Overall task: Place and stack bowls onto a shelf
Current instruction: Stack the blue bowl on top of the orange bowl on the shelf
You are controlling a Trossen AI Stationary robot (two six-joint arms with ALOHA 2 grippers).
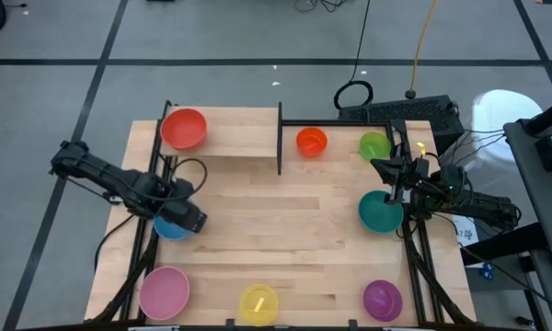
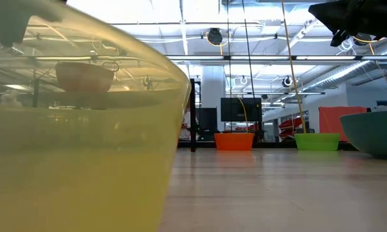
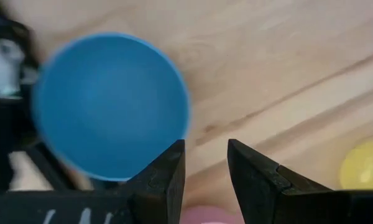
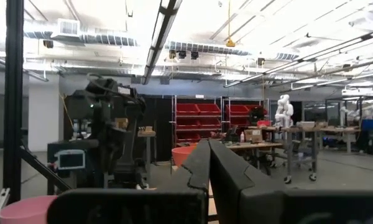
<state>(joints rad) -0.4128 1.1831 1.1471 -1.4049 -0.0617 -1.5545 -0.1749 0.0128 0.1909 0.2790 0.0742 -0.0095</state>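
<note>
Left gripper [image 3: 206, 165] jaws parted, right gripper [image 4: 208, 165] jaws closed

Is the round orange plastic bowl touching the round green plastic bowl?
Apart. The high view shows bare tabletop between the orange bowl and the green bowl; the low view shows the gap too.

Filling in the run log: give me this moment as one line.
left gripper: jaws open, above blue bowl | right gripper: jaws shut, empty, high above table between green and teal bowls | red bowl: on shelf | stacked: none
</note>
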